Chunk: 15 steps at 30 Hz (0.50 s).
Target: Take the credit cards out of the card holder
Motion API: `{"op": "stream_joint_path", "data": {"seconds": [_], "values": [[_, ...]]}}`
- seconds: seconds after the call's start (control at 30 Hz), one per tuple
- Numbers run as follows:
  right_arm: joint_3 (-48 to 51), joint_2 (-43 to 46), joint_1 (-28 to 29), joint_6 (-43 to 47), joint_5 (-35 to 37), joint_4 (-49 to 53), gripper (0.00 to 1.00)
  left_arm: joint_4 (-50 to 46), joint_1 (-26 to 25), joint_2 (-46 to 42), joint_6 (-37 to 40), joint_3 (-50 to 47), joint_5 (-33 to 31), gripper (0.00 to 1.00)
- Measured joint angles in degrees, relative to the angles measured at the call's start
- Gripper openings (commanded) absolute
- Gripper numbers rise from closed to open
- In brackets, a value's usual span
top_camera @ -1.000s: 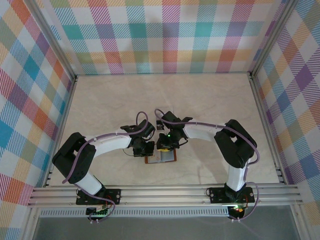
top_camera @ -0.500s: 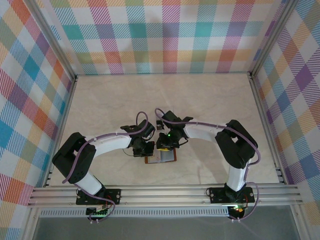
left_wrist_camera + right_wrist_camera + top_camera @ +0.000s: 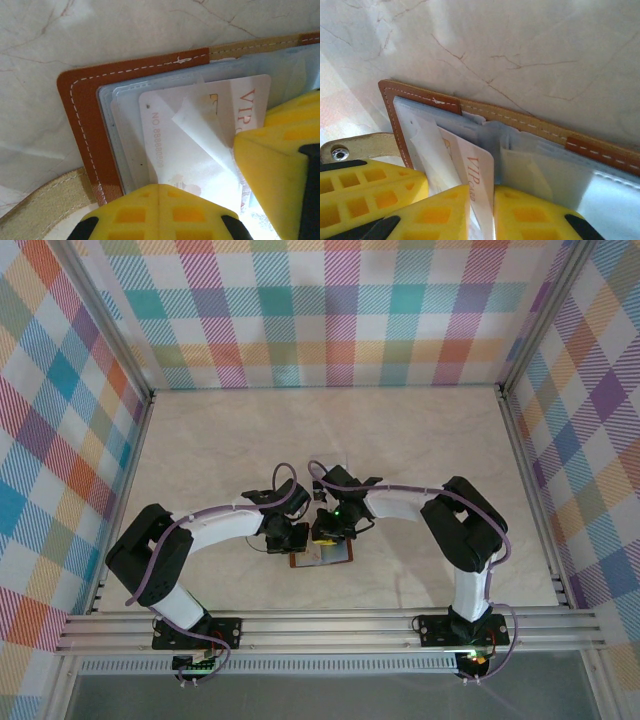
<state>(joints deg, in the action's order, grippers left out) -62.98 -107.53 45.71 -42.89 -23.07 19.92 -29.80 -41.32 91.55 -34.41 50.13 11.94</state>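
Observation:
The brown card holder point(image 3: 336, 558) lies open on the table, its grey-blue sleeves point(image 3: 107, 130) facing up. A pale whitish card printed "VIP" point(image 3: 479, 167) sticks up out of a sleeve, and my right gripper point(image 3: 493, 192) is closing on its edge. In the left wrist view the same card point(image 3: 167, 142) lies partly under a curled clear flap. My left gripper point(image 3: 160, 186) is shut with its tips pressing down on the holder's left page beside the card. The two grippers point(image 3: 290, 538) point(image 3: 330, 531) nearly touch. A dark card is hidden.
The holder's tan tab point(image 3: 367, 142) with a metal snap point(image 3: 340, 154) lies on the marble table point(image 3: 420, 450) at its left side. Checked walls stand on three sides. An aluminium rail point(image 3: 330, 625) runs along the near edge.
The right arm has drawn slightly leftward and back at the elbow. The holder and the left arm have stayed where they were.

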Motion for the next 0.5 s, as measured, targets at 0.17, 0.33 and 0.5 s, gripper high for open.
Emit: {"op": "stream_joint_path", "data": {"seconds": [0.17, 0.33, 0.5], "values": [[0.4, 0.0, -0.3, -0.2, -0.3, -0.7, 0.11, -0.2, 0.0, 0.0, 0.0, 0.0, 0.0, 0.04], [0.4, 1.0, -0.2, 0.7, 0.7, 0.4, 0.06, -0.2, 0.0, 0.0, 0.0, 0.0, 0.0, 0.04], [-1.1, 2.3, 0.0, 3.0, 4.7, 4.7, 0.04, -0.1, 0.0, 0.1, 0.0, 0.0, 0.2, 0.04]]}}
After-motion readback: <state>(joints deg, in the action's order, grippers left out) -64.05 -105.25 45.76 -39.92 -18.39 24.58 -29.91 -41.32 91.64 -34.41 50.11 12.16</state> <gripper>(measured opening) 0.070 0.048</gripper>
